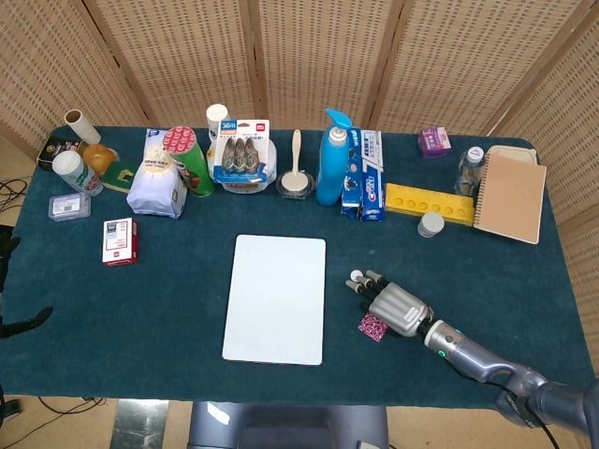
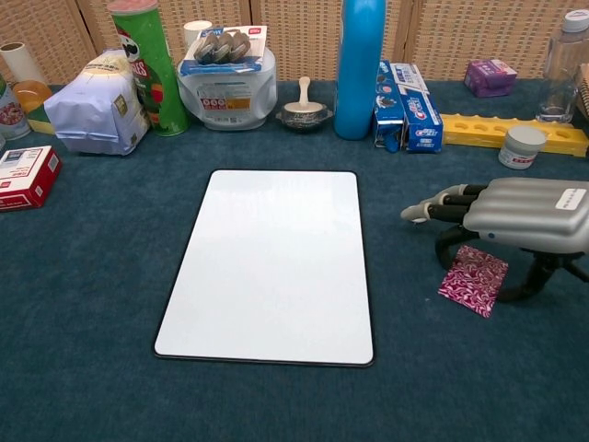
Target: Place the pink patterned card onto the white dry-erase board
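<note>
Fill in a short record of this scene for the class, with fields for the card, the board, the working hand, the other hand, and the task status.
card: pink patterned card lies flat on the cloth, right of the board, under the hand
board: white dry-erase board bare, mid-table
working hand: right hand over the card, fingers pointing toward the board; a grip on the card cannot be confirmed
other hand: left hand partly in view at the far left
status: card not yet on the board

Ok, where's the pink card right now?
The pink card lies on the cloth right of the white board, under the right hand.
</note>
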`<action>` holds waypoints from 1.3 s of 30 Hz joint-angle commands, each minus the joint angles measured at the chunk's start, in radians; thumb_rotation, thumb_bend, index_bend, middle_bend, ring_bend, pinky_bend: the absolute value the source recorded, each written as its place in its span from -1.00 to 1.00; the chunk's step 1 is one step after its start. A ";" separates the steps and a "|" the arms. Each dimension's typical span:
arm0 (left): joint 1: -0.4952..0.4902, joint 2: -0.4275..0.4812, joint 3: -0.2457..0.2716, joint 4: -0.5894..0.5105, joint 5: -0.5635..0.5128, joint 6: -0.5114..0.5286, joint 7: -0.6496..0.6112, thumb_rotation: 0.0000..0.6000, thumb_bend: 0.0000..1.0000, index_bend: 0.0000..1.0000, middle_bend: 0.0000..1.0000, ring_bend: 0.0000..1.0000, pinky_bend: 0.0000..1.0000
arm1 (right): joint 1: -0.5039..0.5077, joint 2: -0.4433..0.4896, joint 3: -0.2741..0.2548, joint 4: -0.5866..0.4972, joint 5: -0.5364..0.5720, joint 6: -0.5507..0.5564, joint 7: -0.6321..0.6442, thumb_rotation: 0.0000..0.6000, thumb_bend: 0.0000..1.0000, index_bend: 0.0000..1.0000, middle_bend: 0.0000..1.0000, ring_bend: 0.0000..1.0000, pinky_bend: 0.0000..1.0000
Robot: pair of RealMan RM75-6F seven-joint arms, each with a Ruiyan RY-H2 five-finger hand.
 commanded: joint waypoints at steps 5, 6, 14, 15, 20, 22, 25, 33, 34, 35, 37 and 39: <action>0.001 0.002 0.000 0.000 0.000 0.000 -0.004 1.00 -0.76 -1.00 -1.00 -1.00 -0.81 | 0.005 0.011 0.003 -0.026 0.015 -0.018 -0.025 1.00 -0.41 -0.11 -0.99 -1.00 -1.00; 0.001 0.002 0.000 0.000 0.000 0.000 -0.004 1.00 -0.77 -1.00 -1.00 -1.00 -0.81 | 0.005 0.012 0.003 -0.028 0.016 -0.018 -0.026 1.00 -0.41 -0.11 -0.99 -1.00 -1.00; 0.001 0.006 -0.001 -0.001 0.000 -0.001 -0.011 1.00 -0.77 -1.00 -1.00 -1.00 -0.81 | 0.001 0.044 0.005 -0.083 0.011 0.007 -0.054 1.00 -0.39 -0.10 -0.98 -1.00 -1.00; 0.001 0.006 -0.001 -0.002 0.000 -0.001 -0.012 1.00 -0.77 -1.00 -1.00 -1.00 -0.81 | 0.001 0.047 0.007 -0.091 0.011 0.010 -0.058 1.00 -0.39 -0.11 -0.98 -1.00 -1.00; 0.002 0.010 -0.001 -0.001 0.002 -0.002 -0.021 1.00 -0.76 -1.00 -1.00 -1.00 -0.81 | 0.010 0.064 0.036 -0.149 0.027 0.013 -0.094 1.00 -0.39 -0.11 -0.97 -1.00 -1.00; 0.002 0.011 0.000 -0.001 0.003 -0.002 -0.025 1.00 -0.77 -1.00 -1.00 -1.00 -0.81 | 0.017 0.067 0.052 -0.173 0.039 0.004 -0.114 1.00 -0.39 -0.11 -0.97 -1.00 -1.00; 0.004 0.012 0.001 0.000 0.005 -0.002 -0.031 1.00 -0.76 -1.00 -1.00 -1.00 -0.81 | 0.036 0.062 0.093 -0.217 0.064 -0.010 -0.159 1.00 -0.38 -0.10 -0.97 -1.00 -1.00; 0.008 0.018 0.004 -0.001 0.014 -0.001 -0.048 1.00 -0.77 -1.00 -1.00 -1.00 -0.81 | 0.077 -0.006 0.229 -0.342 0.242 -0.086 -0.357 1.00 -0.35 -0.10 -0.97 -1.00 -1.00; 0.008 0.019 0.004 -0.001 0.015 -0.002 -0.053 1.00 -0.77 -1.00 -1.00 -1.00 -0.81 | 0.089 -0.023 0.247 -0.361 0.273 -0.105 -0.386 1.00 -0.35 -0.11 -0.97 -1.00 -1.00; 0.007 0.020 0.003 -0.001 0.014 -0.003 -0.057 1.00 -0.77 -1.00 -1.00 -1.00 -0.81 | 0.102 -0.043 0.265 -0.380 0.315 -0.125 -0.427 1.00 -0.34 -0.11 -0.97 -1.00 -1.00; 0.007 0.021 0.003 0.001 0.015 -0.005 -0.060 1.00 -0.77 -1.00 -1.00 -1.00 -0.81 | 0.122 -0.073 0.289 -0.400 0.376 -0.149 -0.492 1.00 -0.34 -0.11 -0.97 -1.00 -1.00; 0.007 0.024 0.005 0.003 0.018 -0.007 -0.066 1.00 -0.76 -1.00 -1.00 -1.00 -0.81 | 0.147 -0.110 0.311 -0.411 0.451 -0.168 -0.573 1.00 -0.34 -0.11 -0.97 -1.00 -1.00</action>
